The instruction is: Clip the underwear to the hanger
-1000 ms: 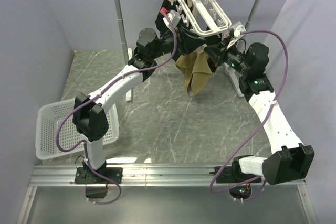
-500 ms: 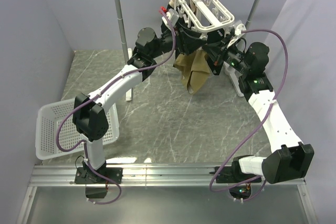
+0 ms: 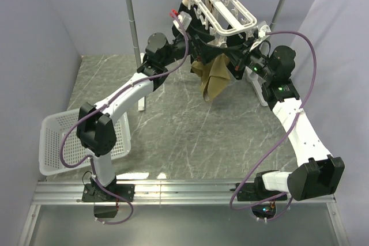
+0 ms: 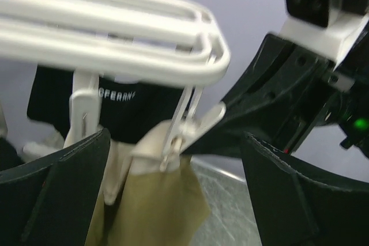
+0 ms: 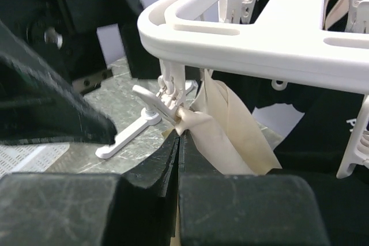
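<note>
underwear point(image 3: 212, 79) top edge is right at a clip point(image 4: 187, 125) on the hanger point(image 3: 222, 12). right gripper point(image 5: 177, 142) is pinching the fabric just under it, left gripper point(image 4: 176, 159) spread wide around both.

The white plastic hanger point(image 3: 222, 7), a rectangular frame with crossbars and many small clips, is hanging tilted from its top hook, and the tan underwear point(image 3: 214, 79) is dangling under its near edge, its lighter waistband sitting in one clip point(image 5: 173, 108).
</note>
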